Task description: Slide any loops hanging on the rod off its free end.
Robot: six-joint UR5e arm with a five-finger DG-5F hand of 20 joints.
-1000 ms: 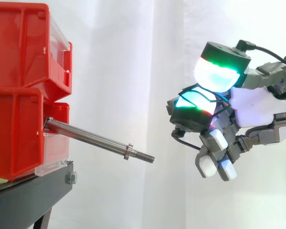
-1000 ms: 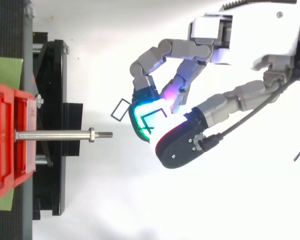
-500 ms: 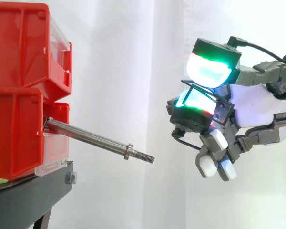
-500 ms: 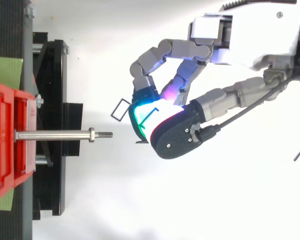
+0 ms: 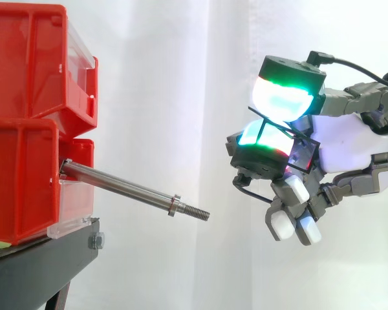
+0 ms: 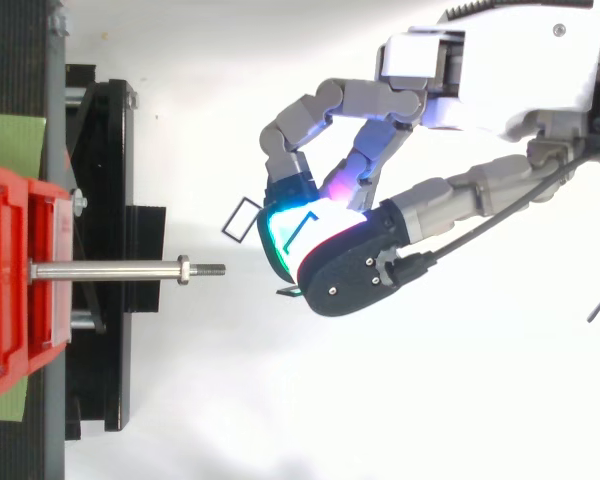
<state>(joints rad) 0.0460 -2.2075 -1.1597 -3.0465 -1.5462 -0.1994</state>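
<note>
Red bins [image 5: 26, 123] are stacked on a black stand [image 5: 45, 261] before a white curtain [image 5: 168, 97]. A steel rod [image 5: 126, 188] sticks out from the lower bin's front, sloping slightly down to a threaded free end, with nothing hanging on it. The hand [image 5: 349, 145] hovers in the air beyond that free end, apart from the rod. A thin black square loop [image 5: 282, 124] sits pinched between two green-glowing pads [image 5: 281, 97], while the other fingers curl downward beneath.

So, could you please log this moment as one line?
rod: bare | black loop: pinched between fingers, off rod | hand: beyond free end
</note>
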